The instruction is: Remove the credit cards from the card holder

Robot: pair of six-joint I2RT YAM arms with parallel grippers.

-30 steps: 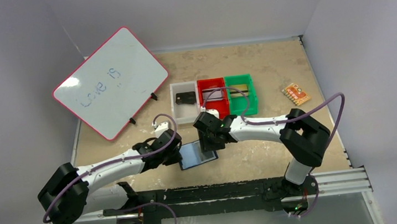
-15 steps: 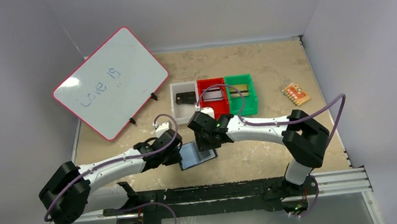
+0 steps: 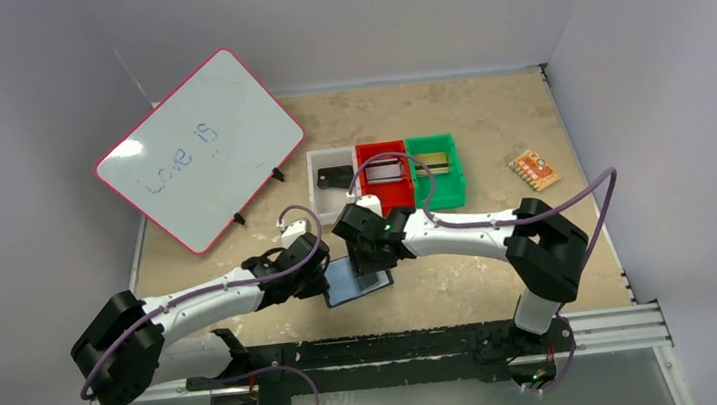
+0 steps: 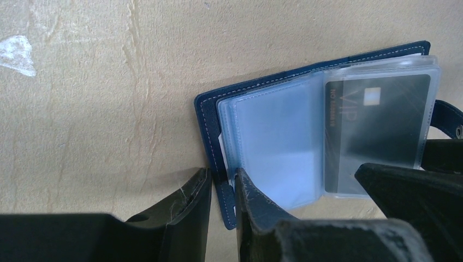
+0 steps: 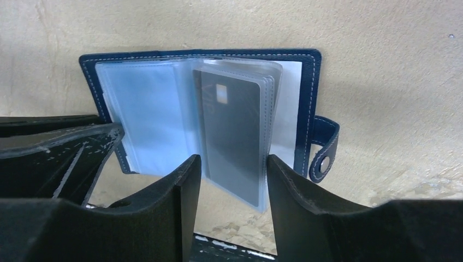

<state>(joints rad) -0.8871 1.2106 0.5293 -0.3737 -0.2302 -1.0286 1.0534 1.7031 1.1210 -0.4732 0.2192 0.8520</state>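
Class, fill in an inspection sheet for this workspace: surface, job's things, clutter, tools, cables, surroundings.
Surface: tan table, mottled.
Job's things: navy card holder lying open on it; dark card in a clear sleeve.
Clutter: whiteboard propped up; white bin, red bin, green bin in a row, each holding something; orange patterned piece far right.
Tools: left tool shut on the card holder's cover edge; right tool open, astride the card's sleeve, contact unclear.
Cables: purple cable looping off each arm.
Surroundings: grey walls; metal rail at the near edge.
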